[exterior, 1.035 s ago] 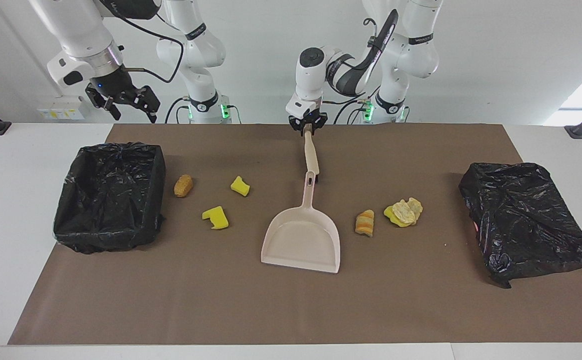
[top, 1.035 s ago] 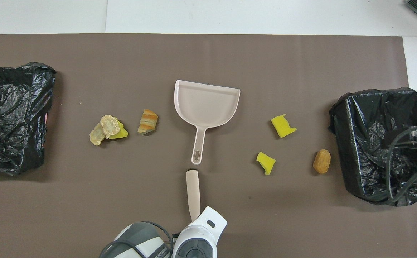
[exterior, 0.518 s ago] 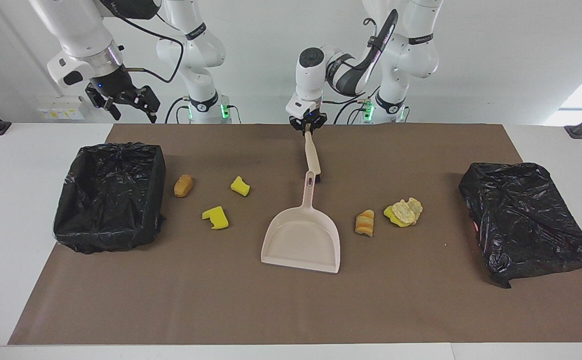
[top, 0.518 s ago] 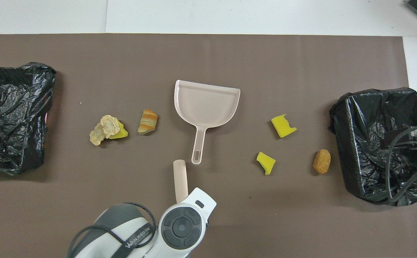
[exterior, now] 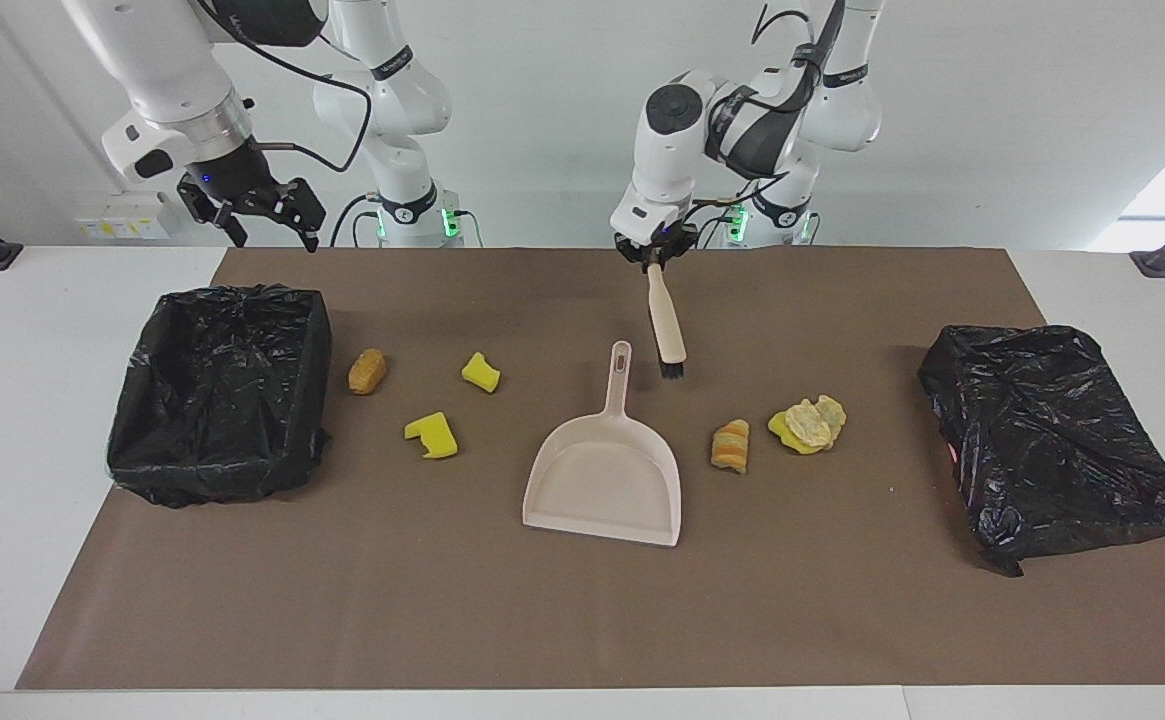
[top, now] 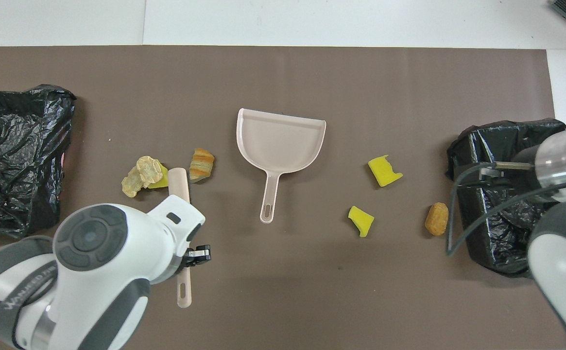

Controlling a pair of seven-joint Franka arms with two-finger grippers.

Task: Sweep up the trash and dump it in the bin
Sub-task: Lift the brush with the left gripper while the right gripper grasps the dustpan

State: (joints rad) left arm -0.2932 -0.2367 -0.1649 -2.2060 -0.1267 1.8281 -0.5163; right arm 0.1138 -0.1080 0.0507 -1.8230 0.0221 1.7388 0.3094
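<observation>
My left gripper (exterior: 650,256) is shut on the upper handle of the beige brush (exterior: 664,322). The brush hangs bristles down over the mat beside the dustpan's handle, on the side of the left arm's end. In the overhead view the brush (top: 179,187) reaches up between the striped bread lump (top: 201,164) and the paper wad on a yellow sponge (top: 143,175). The beige dustpan (exterior: 607,478) lies mid-mat. Two yellow sponge chunks (exterior: 481,372) (exterior: 431,436) and a golden-brown lump (exterior: 367,371) lie near the open black-lined bin (exterior: 242,296). My right gripper (exterior: 264,212) is open and raised by that bin.
A closed black bag bundle (exterior: 1052,440) sits at the left arm's end of the brown mat (exterior: 582,620). White table surrounds the mat. In the overhead view the right arm covers part of the bin (top: 501,141).
My left gripper has carried the brush sideways toward the left arm's end, from in line with the dustpan's handle to beside the striped lump. The right gripper has shifted only slightly.
</observation>
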